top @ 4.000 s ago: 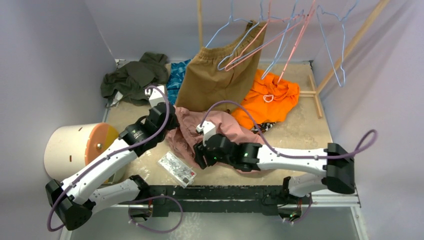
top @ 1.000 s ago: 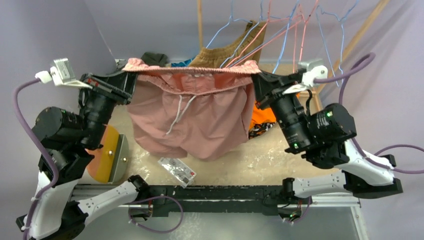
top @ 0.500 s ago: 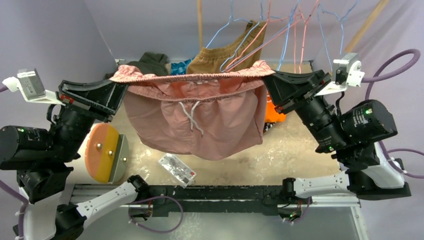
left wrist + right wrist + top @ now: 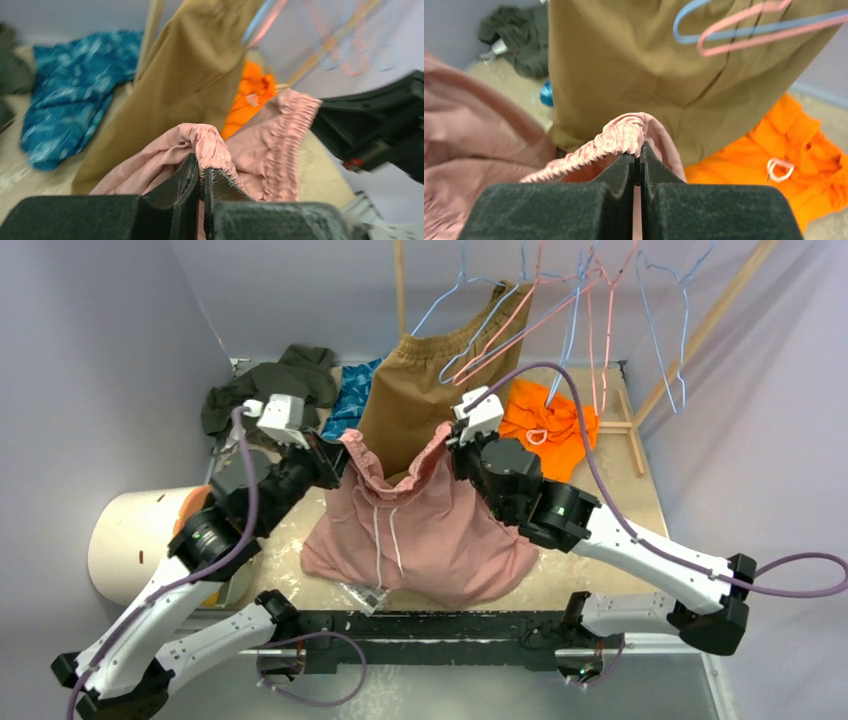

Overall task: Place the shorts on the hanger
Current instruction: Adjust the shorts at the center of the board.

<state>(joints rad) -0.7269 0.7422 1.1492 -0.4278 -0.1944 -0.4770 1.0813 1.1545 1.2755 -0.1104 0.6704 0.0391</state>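
The dusty-pink shorts (image 4: 420, 530) hang slack between both grippers, their lower part bunched on the table. My left gripper (image 4: 335, 455) is shut on the gathered waistband's left end (image 4: 212, 145). My right gripper (image 4: 455, 440) is shut on the waistband's right end (image 4: 621, 131). The two grippers are close together, so the waistband sags and the white drawstring (image 4: 385, 535) dangles down the front. A light-blue wire hanger (image 4: 455, 368) hangs above and behind, in front of the tan shorts, and its loop shows as the blue wire (image 4: 684, 22) in the right wrist view.
Tan-brown shorts (image 4: 430, 390) hang on the rack just behind. Around them are an orange garment (image 4: 545, 425), a blue patterned cloth (image 4: 350, 390) and a dark green garment (image 4: 270, 390). Pink hangers (image 4: 520, 325), a cream cylinder (image 4: 130, 540), a plastic packet (image 4: 365, 595) and a wooden rack post (image 4: 690, 340) are nearby.
Both arms have come down and moved toward each other. The waistband, stretched taut and high half a second ago, is now slack, and the shorts' lower part rests on the table.
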